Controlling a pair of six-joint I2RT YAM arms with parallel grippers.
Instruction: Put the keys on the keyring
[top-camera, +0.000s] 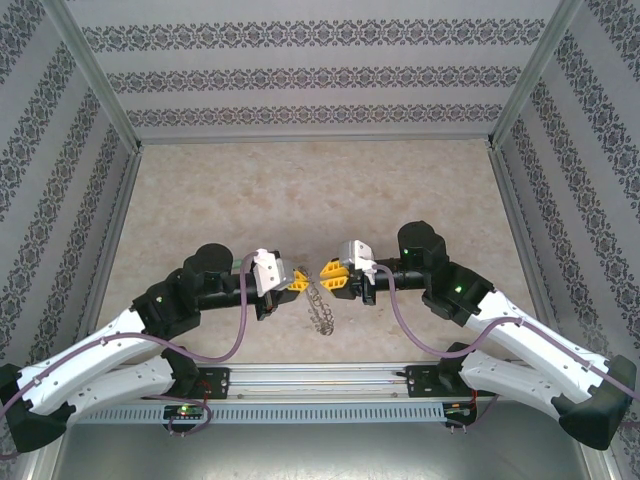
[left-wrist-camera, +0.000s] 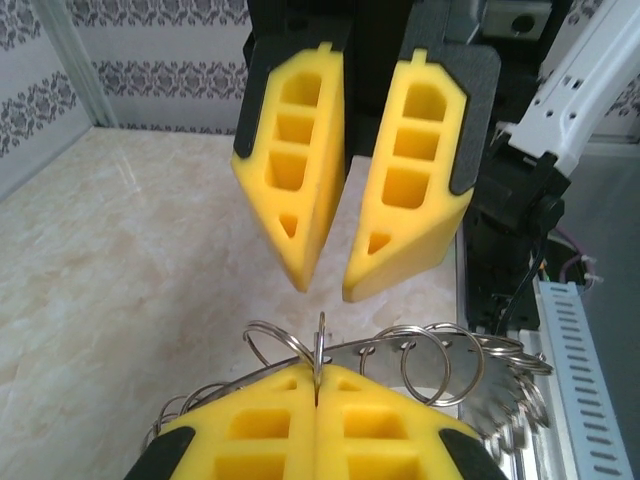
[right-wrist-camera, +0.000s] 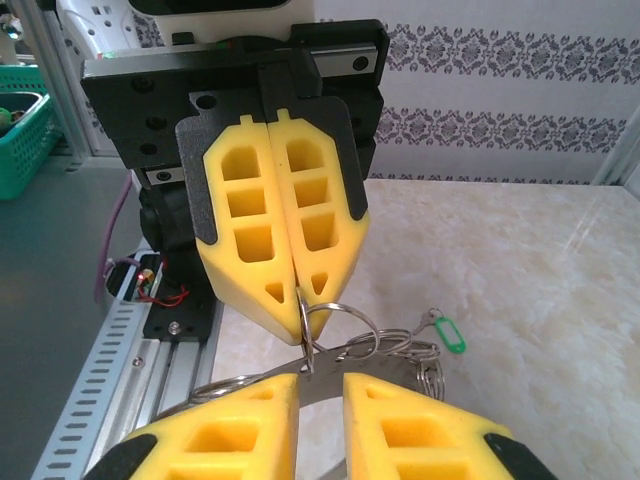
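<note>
Keyring was mid-table, just below the point where the two grippers met tip to tip. Left gripper was clamped tight on one small loop of it, and the loop stuck up out of the seam between the yellow pads. Right gripper sat right opposite with its jaws parted narrowly and nothing pinched between them. The ring's wire fringe spread out behind the left fingers. Green key tag hung at the edge of the bundle.

Wears white shells over black joints on the left arm and the right arm, with a purple cable looping along each. Ends in yellow wedge-shaped fingers, hollowed into square and triangular pockets, backed by black plates.
</note>
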